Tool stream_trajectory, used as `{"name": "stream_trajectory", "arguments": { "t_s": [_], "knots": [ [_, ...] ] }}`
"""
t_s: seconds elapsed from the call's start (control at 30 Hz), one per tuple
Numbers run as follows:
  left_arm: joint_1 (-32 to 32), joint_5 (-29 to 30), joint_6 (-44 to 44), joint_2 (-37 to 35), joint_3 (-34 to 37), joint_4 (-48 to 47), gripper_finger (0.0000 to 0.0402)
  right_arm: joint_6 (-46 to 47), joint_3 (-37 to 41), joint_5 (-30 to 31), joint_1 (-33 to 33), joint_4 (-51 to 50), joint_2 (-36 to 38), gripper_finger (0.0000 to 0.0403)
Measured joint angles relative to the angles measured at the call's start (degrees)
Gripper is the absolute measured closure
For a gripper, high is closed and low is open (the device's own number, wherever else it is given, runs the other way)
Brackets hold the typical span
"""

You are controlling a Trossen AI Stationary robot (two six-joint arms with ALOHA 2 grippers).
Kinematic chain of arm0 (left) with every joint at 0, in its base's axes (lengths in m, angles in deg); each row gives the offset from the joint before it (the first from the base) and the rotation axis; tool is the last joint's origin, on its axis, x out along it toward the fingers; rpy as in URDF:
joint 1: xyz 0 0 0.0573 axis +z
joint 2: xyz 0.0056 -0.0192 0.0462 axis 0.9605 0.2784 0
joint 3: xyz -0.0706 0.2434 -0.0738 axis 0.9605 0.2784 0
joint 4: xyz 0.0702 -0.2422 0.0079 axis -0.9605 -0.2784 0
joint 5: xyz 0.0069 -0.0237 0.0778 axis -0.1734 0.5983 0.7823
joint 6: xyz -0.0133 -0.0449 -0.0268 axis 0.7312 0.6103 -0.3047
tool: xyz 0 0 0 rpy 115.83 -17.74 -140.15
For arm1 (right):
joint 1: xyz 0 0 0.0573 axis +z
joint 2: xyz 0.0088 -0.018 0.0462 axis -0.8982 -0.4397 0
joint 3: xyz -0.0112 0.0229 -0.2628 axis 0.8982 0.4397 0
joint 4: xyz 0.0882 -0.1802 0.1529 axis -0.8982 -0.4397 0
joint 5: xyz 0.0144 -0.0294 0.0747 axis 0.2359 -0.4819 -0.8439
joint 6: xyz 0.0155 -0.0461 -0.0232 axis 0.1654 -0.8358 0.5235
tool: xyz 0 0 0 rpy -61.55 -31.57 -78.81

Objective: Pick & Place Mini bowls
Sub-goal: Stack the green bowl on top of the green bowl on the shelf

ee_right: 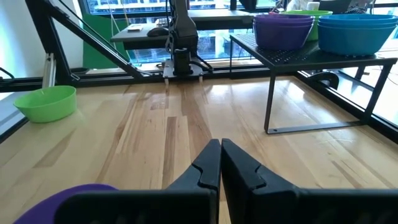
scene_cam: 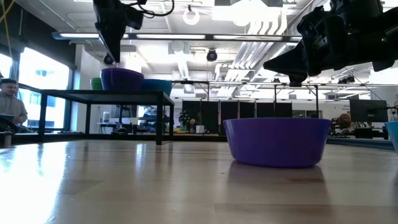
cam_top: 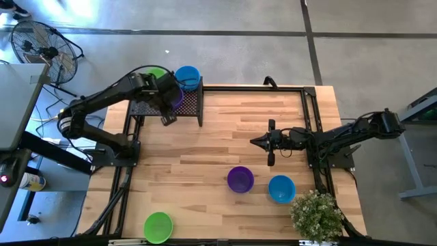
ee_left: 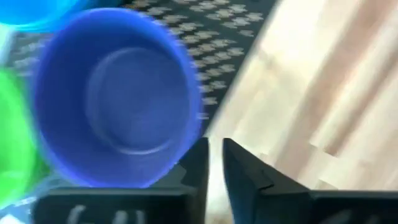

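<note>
Purple bowl [ee_left: 118,99] — beside left end effector [ee_left: 214,163]

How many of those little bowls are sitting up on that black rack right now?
More than 3 on the black mesh rack: stacked lime green, blue and purple bowls under the left gripper. More may be hidden beneath that arm.

Black mesh rack [cam_top: 193,104], potted plant [cam_top: 317,214], floor fan [cam_top: 42,45], wooden table [cam_top: 218,147]
</note>
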Motion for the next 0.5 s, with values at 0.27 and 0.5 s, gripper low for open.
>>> {"name": "stream_trajectory", "arguments": {
  "t_s": [0.27, 0.5],
  "knots": [
    [-12.1, 2.0, 7.1, -0.4, 0.1, 0.2, 0.0396, 0.0, 0.0, 0.0, 0.0, 0.0, 0.0, 0.0402],
    [-25.7, 1.8, 12.2, -0.4, 5.6, 13.8, 0.0400, 0.0, 0.0, 0.0, 0.0, 0.0, 0.0, 0.0402]
  ]
}}
